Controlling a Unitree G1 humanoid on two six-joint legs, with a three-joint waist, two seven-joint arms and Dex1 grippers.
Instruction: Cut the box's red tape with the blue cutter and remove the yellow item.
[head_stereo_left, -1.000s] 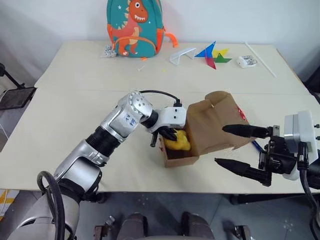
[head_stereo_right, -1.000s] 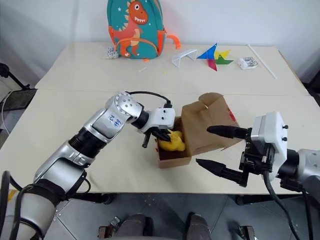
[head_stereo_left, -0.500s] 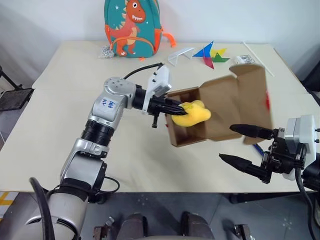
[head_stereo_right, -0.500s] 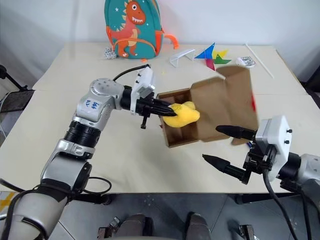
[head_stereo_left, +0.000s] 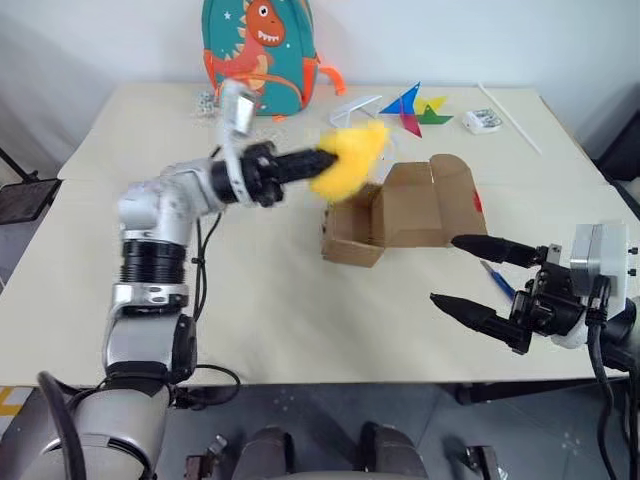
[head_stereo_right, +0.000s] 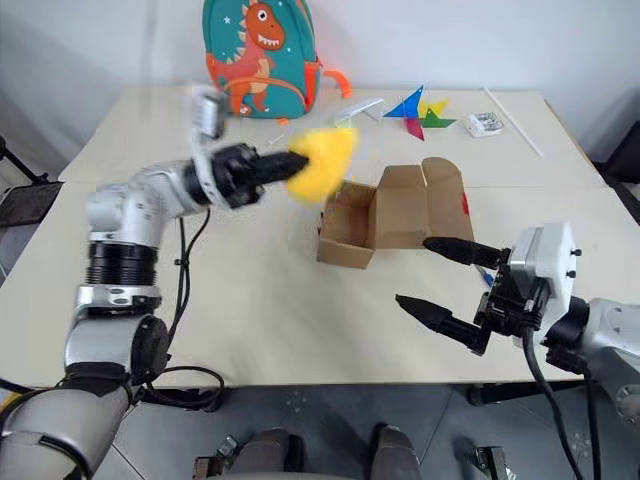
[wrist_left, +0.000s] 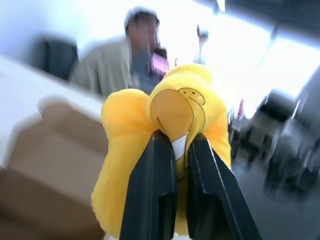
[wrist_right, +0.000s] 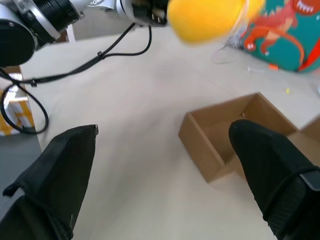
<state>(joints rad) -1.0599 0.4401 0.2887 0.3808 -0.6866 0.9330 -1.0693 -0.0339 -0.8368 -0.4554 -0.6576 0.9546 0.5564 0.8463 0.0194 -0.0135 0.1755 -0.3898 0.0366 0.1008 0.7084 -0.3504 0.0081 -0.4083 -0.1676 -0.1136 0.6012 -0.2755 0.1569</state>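
Note:
My left gripper (head_stereo_left: 325, 161) is shut on the yellow item (head_stereo_left: 350, 160) and holds it in the air, up and to the left of the box. In the left wrist view its black fingers (wrist_left: 150, 190) pinch the yellow item (wrist_left: 172, 107). The brown box (head_stereo_left: 400, 210) rests open on the table with its flaps spread, and the red tape (head_stereo_left: 477, 203) shows on the right flap. The blue cutter (head_stereo_left: 497, 280) lies on the table just right of the box. Near it, at the table's front right, my right gripper (head_stereo_left: 442, 270) stands open and holds nothing.
A dinosaur backpack (head_stereo_left: 258, 50) stands at the table's back edge. A coloured pinwheel (head_stereo_left: 418, 108), a small white object (head_stereo_left: 480, 122) and a white stick (head_stereo_left: 510, 118) lie at the back right. A blurred person (wrist_left: 142, 45) appears beyond the table.
My left gripper has lifted the yellow item out of the box, up and to the left. The box rose with it, then dropped back flat on the table. My right gripper has stayed put.

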